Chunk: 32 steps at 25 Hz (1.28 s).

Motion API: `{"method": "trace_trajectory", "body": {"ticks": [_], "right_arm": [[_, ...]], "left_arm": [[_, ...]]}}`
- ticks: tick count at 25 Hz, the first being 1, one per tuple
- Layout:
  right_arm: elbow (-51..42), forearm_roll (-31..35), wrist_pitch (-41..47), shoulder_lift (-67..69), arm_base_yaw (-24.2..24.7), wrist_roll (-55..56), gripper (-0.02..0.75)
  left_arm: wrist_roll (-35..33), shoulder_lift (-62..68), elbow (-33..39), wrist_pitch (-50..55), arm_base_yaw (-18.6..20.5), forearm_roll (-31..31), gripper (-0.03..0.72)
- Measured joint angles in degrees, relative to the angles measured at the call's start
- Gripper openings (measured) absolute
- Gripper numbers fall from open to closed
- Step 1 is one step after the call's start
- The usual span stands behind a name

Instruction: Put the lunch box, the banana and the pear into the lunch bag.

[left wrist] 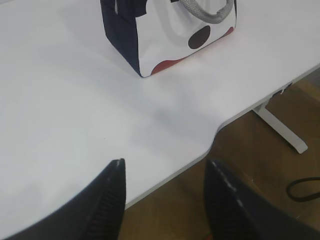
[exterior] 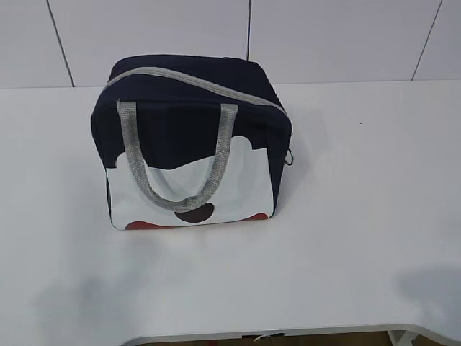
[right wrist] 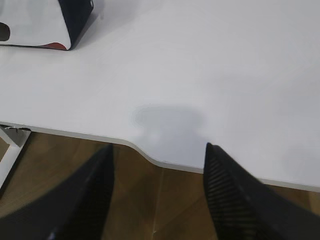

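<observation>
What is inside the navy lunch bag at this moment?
It cannot be seen. The lunch bag stands closed on the white table, its grey zipper shut along the top, so any contents are covered.

Navy lunch bag (exterior: 191, 137) upright, zipped.

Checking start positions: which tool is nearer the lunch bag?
Left, seemingly. Its tool hangs open over the table's front edge, facing the lunch bag. The right tool, also open, glimpses only one bag corner.
</observation>
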<state>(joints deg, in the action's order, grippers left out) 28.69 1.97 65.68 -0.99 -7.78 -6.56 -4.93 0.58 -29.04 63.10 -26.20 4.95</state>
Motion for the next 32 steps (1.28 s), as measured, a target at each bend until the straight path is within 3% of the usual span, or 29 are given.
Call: {"method": "trace_trajectory", "body": {"ticks": [5, 8, 15, 19, 32], "right_arm": [[0.0, -0.1, -0.14, 0.0, 0.0, 0.11, 0.473], [0.0, -0.1, -0.14, 0.0, 0.56, 0.11, 0.473], [0.0, -0.1, -0.14, 0.0, 7.92, 0.11, 0.474], [0.0, -0.1, -0.25, 0.0, 8.75, 0.11, 0.475], [0.0, -0.1, -0.25, 0.0, 8.75, 0.21, 0.474]], "left_arm": [[0.0, 0.0, 0.02, 0.02, 2.13, 0.11, 0.368], [0.0, 0.0, 0.02, 0.02, 7.11, 0.11, 0.368], [0.0, 0.0, 0.02, 0.02, 19.01, 0.11, 0.368], [0.0, 0.0, 0.02, 0.02, 23.43, 0.11, 0.368], [0.0, 0.0, 0.02, 0.02, 25.26, 0.11, 0.368]]}}
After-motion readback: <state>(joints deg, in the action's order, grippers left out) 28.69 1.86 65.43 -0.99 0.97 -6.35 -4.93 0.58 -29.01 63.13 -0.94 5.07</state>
